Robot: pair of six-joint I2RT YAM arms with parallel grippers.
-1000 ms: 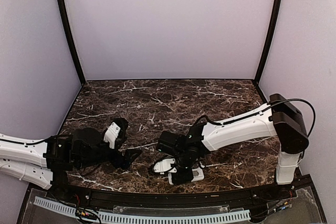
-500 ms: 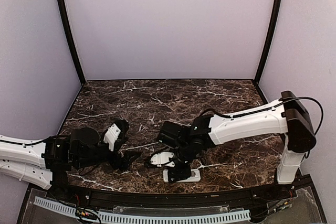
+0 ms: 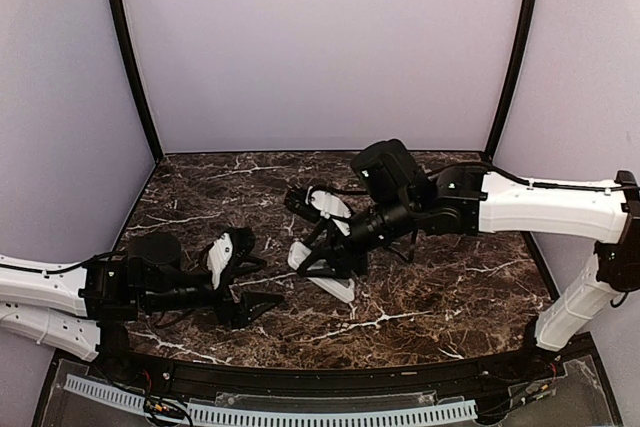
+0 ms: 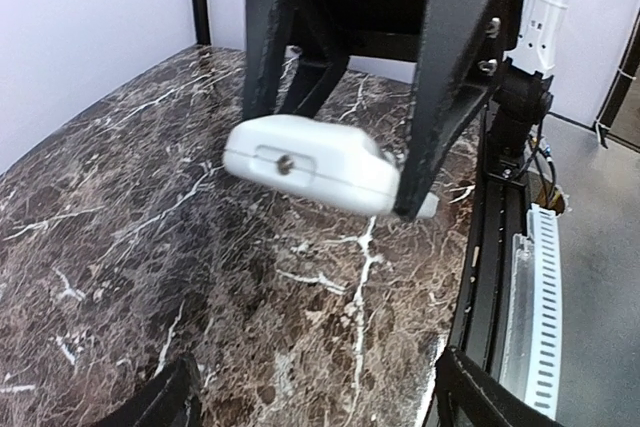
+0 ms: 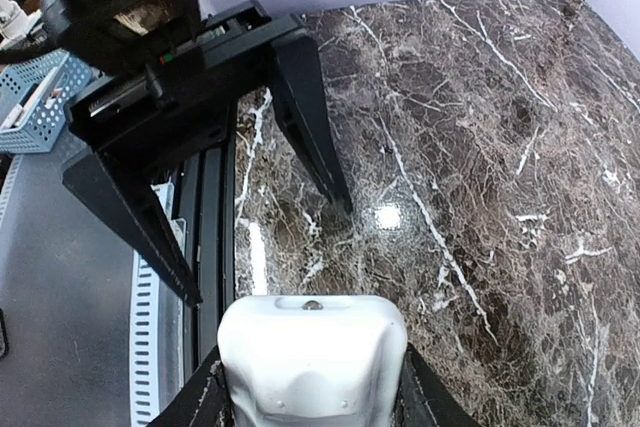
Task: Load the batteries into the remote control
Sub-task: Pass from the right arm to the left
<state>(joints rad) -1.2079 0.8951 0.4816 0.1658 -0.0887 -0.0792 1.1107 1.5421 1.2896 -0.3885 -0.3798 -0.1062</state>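
My right gripper is shut on the white remote control and holds it tilted above the marble table. In the right wrist view the remote's rounded end sits between my fingers. The left wrist view shows the remote clamped by the right gripper's black fingers. My left gripper is open and empty, well above the table, facing the remote with a gap between them; it also shows in the right wrist view. No batteries are in view.
A black rail and a white slotted strip run along the table's front edge. A blue basket sits beyond that edge. Black corner posts and pale walls close the back and sides.
My right arm lifted the remote from near the front edge and carried it up and back towards the table's middle, turning the wrist. My left gripper turned towards it and stayed open.
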